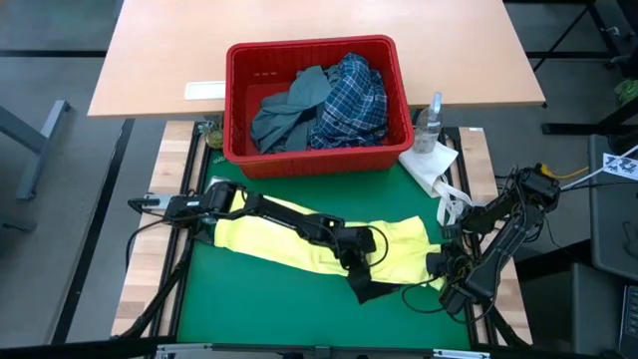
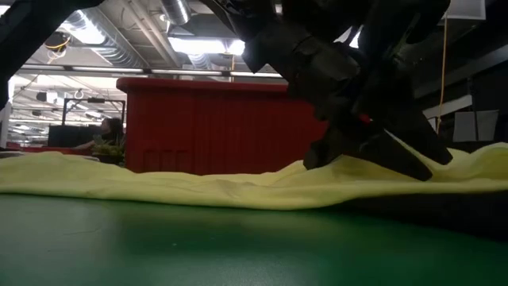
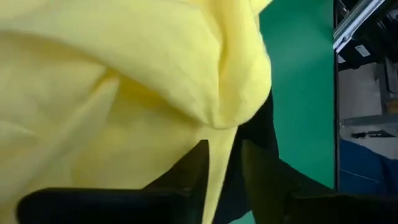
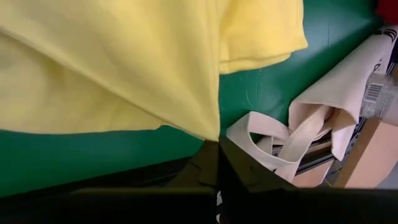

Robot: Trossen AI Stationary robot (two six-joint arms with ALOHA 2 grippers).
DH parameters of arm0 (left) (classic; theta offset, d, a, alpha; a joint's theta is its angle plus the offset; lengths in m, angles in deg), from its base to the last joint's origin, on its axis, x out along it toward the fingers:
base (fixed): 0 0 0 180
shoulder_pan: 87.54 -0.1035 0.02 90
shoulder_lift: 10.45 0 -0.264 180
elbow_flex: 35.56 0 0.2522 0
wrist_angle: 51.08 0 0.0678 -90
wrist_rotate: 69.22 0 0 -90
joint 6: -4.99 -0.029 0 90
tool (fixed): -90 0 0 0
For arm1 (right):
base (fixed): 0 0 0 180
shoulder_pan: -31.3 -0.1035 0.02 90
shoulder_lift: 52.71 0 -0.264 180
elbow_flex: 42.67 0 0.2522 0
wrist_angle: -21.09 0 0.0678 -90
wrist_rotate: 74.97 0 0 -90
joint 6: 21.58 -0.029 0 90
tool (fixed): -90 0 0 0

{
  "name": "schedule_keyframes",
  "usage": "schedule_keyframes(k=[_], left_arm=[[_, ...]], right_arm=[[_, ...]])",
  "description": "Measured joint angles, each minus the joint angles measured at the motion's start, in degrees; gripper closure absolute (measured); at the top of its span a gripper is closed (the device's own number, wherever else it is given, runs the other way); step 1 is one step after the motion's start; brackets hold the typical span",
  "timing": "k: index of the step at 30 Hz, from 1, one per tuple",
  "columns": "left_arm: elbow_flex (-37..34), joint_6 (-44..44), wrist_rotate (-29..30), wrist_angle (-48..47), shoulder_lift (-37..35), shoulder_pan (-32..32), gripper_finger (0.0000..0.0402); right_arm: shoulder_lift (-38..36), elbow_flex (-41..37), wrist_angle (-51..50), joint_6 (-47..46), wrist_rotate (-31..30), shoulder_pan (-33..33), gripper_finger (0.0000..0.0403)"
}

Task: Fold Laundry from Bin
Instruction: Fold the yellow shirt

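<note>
While no writing reads, only the right gripper pinches the yellow garment point(image 1: 299, 239).

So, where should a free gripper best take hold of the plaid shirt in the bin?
Probably from straight above, on the bunched top fold of the plaid shirt. It lies heaped in the right half of the bin, higher than the grey garment, and the walls block any side approach.

Green table mat point(image 1: 289, 299) carries yellow garment point(image 1: 289, 239), red bin point(image 1: 317, 150)
</note>
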Motion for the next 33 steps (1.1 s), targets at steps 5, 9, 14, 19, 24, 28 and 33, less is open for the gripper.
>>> schedule_keyframes(k=[5,9,14,19,24,28,33], left_arm=[[0.00,-2.82,-3.81,-0.78,-0.06,-1.07,0.0274],[0.00,-4.41,-7.19,-1.68,-0.06,-2.62,0.0271],[0.00,-4.91,-7.51,-2.01,-1.22,-4.25,0.0278],[0.04,-8.74,-6.92,-4.59,-5.54,-5.14,0.0285],[0.09,-11.62,-2.63,-5.33,-8.38,-6.82,0.0288],[0.09,-12.30,1.66,-5.52,-8.63,-7.61,0.0288],[0.09,-12.48,5.43,-5.64,-8.63,-7.32,0.0288]], right_arm=[[0.00,0.00,0.04,0.01,0.20,0.00,0.0400],[0.02,0.00,0.16,0.01,0.95,0.00,0.0400],[0.04,0.00,0.50,0.03,1.48,0.00,0.0400],[0.04,-0.02,0.61,0.03,1.49,0.00,0.0400],[0.04,-0.04,0.65,0.03,1.49,0.00,0.0400],[0.04,-0.04,0.68,0.04,1.49,0.00,0.0400],[0.04,-0.04,0.68,0.03,1.49,0.00,0.0400]])
